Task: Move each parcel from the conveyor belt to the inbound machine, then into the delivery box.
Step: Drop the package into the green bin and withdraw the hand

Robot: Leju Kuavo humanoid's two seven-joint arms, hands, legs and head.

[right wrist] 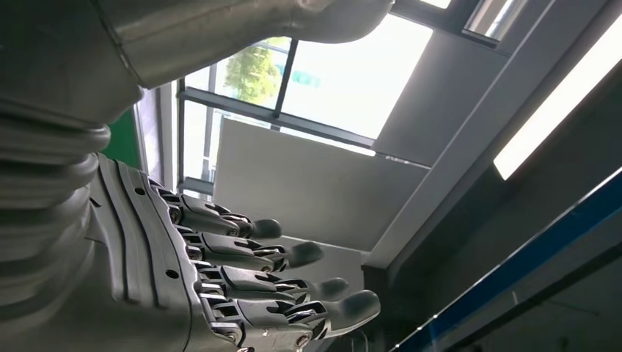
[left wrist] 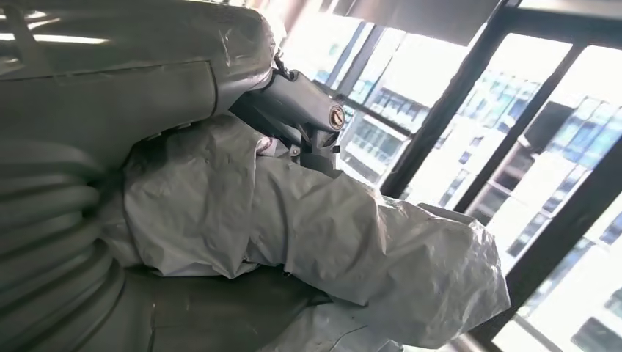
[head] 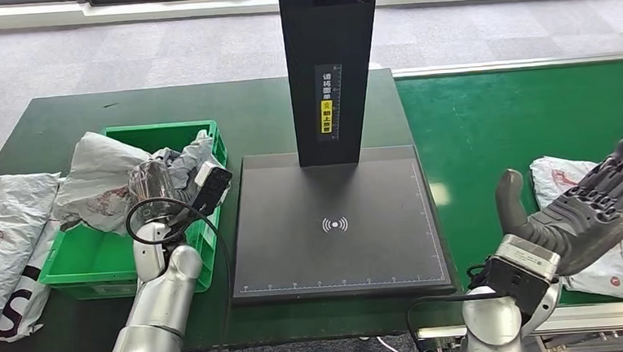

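Grey crinkled plastic fills the left hand, which grips a parcel over the green delivery box; the left wrist view shows the wrap bunched tight under the fingers. Most of the bag is already over the inside of the box, with only its left edge past the left rim, so I'd judge this the drop-off step. To do it well the hand should carry the bundle toward the middle of the box before letting go, otherwise the overhanging part may drag it out over the wall. Inside the box I can make out bare green floor beneath the bag and nothing else for certain.

Over on the conveyor belt the right hand hovers spread and holds nothing, just beside a white parcel waiting its turn. Between them the black inbound machine has nothing on its plate. Another white bag lies on the table beside the box.
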